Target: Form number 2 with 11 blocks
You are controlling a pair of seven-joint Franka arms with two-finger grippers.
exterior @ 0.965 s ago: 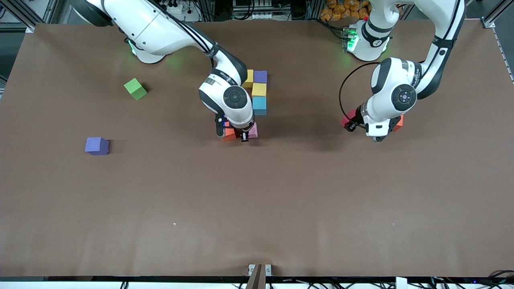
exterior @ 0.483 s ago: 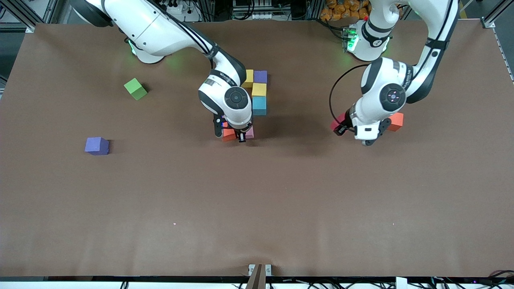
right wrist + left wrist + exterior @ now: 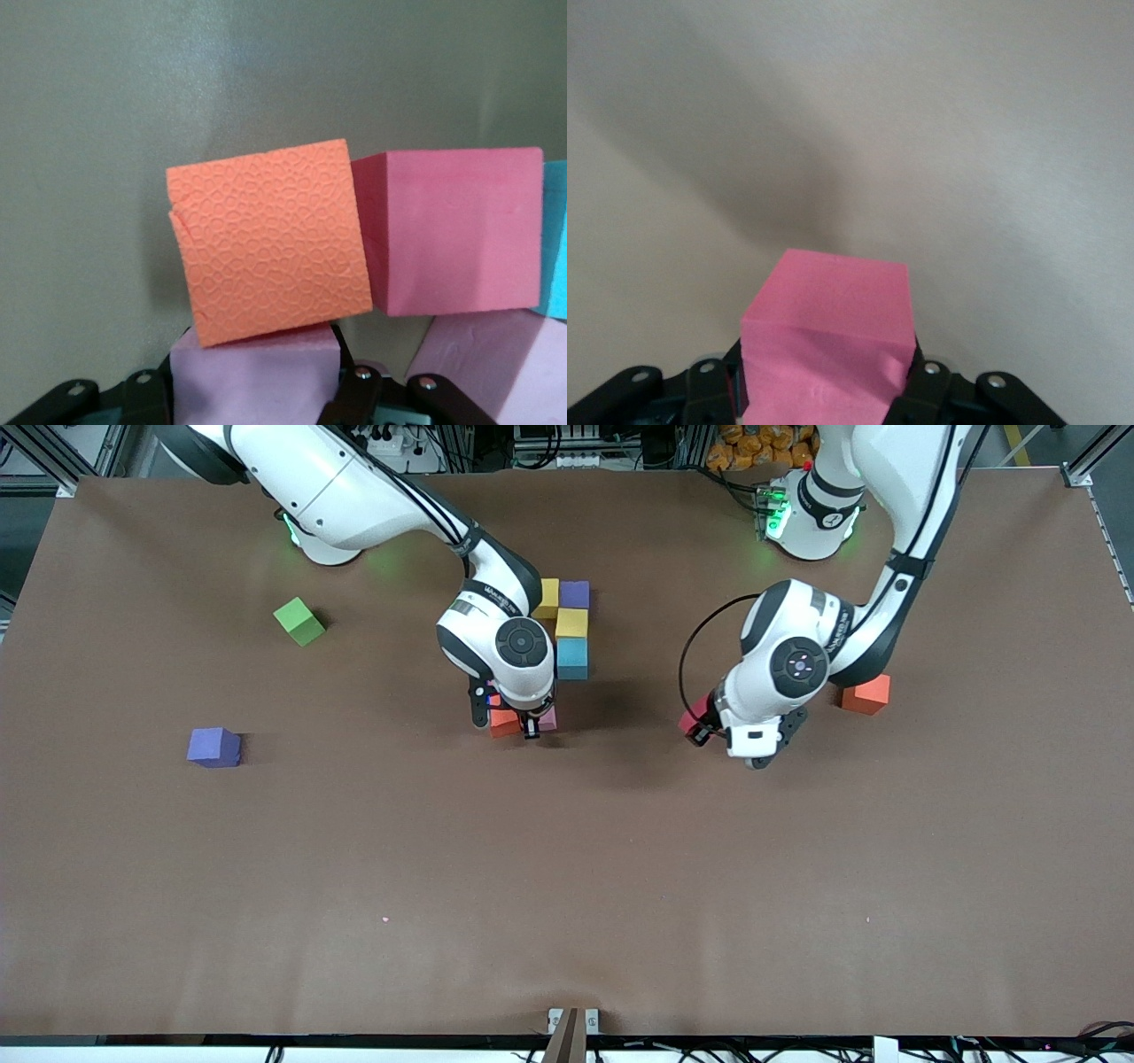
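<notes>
Number 2 (image 3: 561,657) is partly built mid-table near the robots' bases: yellow, purple, yellow, light blue, orange and pink cubes are placed. A pale pink cube (image 3: 257,376) is clamped by the right gripper (image 3: 530,724) beside the orange cube (image 3: 266,239). A pink block (image 3: 828,345) is gripped by the left gripper (image 3: 709,731) over bare table; orange (image 3: 866,693) and purple (image 3: 213,747) blocks lie loose.

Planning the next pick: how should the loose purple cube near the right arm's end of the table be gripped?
Probably from straight above, fingers on two opposite flat side faces. The purple cube sits flat and alone on the table, nothing beside it, so any pair of sides looks reachable.
</notes>
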